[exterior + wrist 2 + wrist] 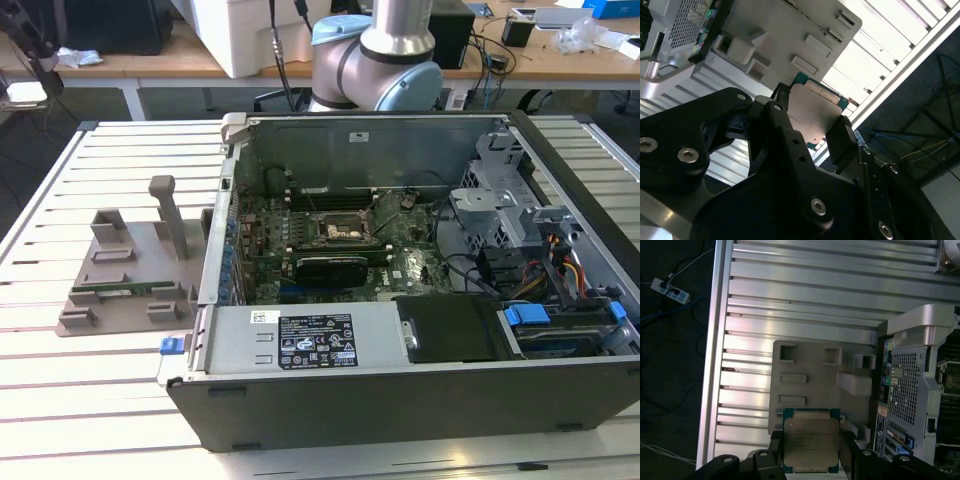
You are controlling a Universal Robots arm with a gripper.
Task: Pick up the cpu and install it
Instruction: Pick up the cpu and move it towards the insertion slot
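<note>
My arm (385, 50) rises behind the open computer case (420, 300), at twelve o'clock of it in the exterior view, with its grey joints bent over the case's back wall. My hand (811, 442) points down at the slatted bench (800, 290) and is clenched on the cpu (811, 447). In both wrist views one black finger (774, 447) presses on each of two opposite edges of the chip. The cpu (812, 112) lies flat between them, its silvery metal top turned toward my wrist and a thin green rim showing around it. Under it is the grey fixture tray (810, 375), and the chip hangs over that tray's edge. I cannot tell whether it touches the tray. In the exterior view the tray (130, 270) sits on the bench at nine o'clock of the case, on the exterior view's left, with a green memory stick (125, 291) lying in it. The socket (335, 232) is well apart from my hand, near the middle of the board inside the case.
</note>
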